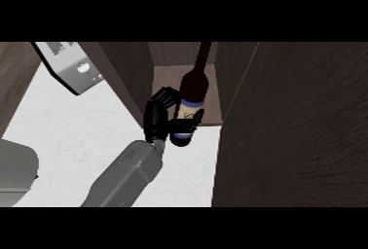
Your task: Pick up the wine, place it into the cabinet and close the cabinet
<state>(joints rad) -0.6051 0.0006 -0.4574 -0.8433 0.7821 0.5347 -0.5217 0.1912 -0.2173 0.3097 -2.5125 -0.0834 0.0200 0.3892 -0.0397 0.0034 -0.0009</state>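
Wine bottle (193, 104) at the mouth of the open cabinet (137, 73), its long axis running from the base near the desk (79, 131) edge to the neck deeper inside. One hand (161, 121), which arm cannot be told, lies just left of the bottle, fingers and thumb curled round its lower body. The cabinet's door (295, 126) stands open to the right of the bottle, so the bottle probably needs to go further inward before release.

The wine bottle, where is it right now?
In the head view the wine bottle is at the middle, at the open cabinet's mouth. A hand curls round it from the left, and the cabinet door stands open at its right.
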